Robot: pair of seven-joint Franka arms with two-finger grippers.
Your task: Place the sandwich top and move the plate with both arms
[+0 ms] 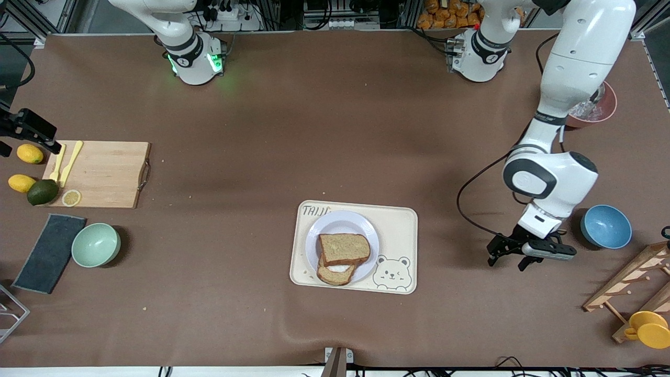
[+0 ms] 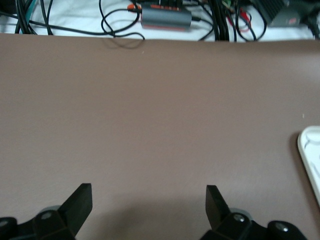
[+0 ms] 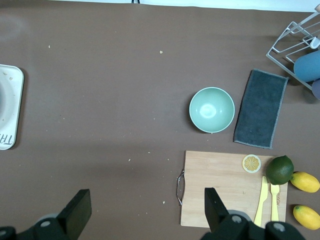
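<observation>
We find the sandwich top [image 1: 344, 248] resting on a lower slice of bread [image 1: 335, 273], skewed so the lower slice sticks out on the side nearer the front camera. Both sit on the plate [image 1: 335, 222], which stands on the bear-print tray [image 1: 403, 230] near the middle of the table.

The left gripper [image 1: 506, 260] hangs low over bare table between the tray and the blue bowl [image 1: 605, 226]. In the left wrist view its jaws stand wide apart, holding and touching nothing, with a corner of the tray [image 2: 310, 160] at the edge.

The right gripper [image 3: 145, 210] is high over the right arm's end of the table, above the cutting board [image 3: 230, 187]. Its jaws are likewise spread wide and empty. We see the green bowl [image 3: 212, 109] and a dark cloth [image 3: 261, 108] just beside the board.
</observation>
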